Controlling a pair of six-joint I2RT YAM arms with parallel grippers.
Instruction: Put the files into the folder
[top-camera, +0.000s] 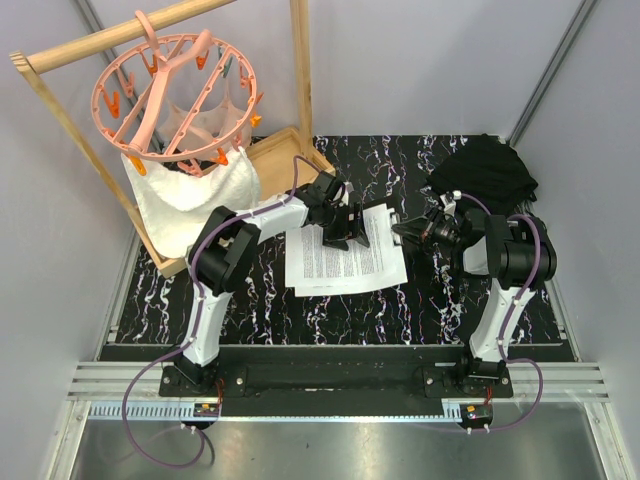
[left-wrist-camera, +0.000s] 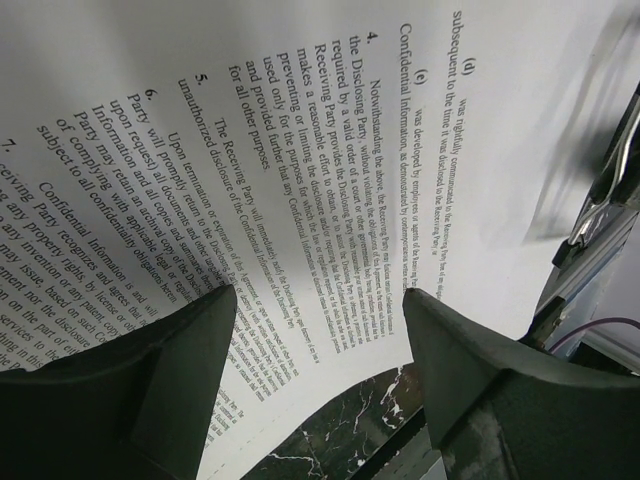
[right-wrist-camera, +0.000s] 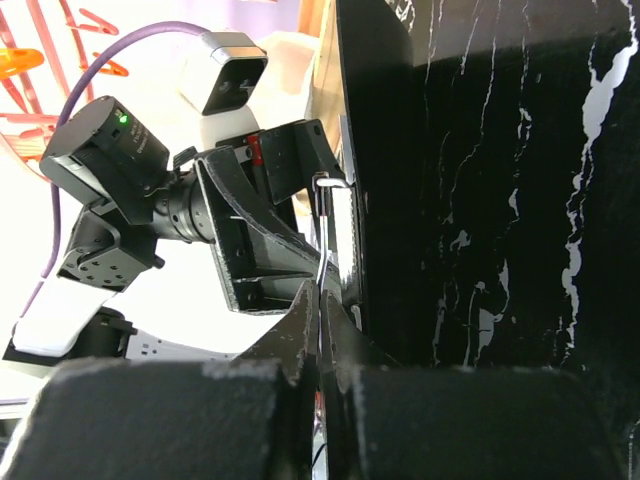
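Note:
The files (top-camera: 345, 262) are white printed sheets lying mid-table; in the left wrist view (left-wrist-camera: 300, 130) their near edge curls up off the marble. My left gripper (top-camera: 350, 226) is open just above the sheets' far end, with its fingers (left-wrist-camera: 190, 345) spread over the print and holding nothing. My right gripper (top-camera: 404, 232) is at the sheets' far right corner and is shut on the thin silver clip (right-wrist-camera: 325, 215) of the folder. The folder's black board (right-wrist-camera: 380, 150) shows beside it. In the top view the board is hard to tell from the black table. The clip also shows in the left wrist view (left-wrist-camera: 600, 200).
A wooden rack (top-camera: 300, 60) with a pink peg hanger (top-camera: 180, 85) and a white cloth (top-camera: 190, 195) stands at the back left on a wooden base (top-camera: 285, 150). A lumpy black fabric bundle (top-camera: 485, 170) lies at the back right. The table (top-camera: 250, 300) is black marble.

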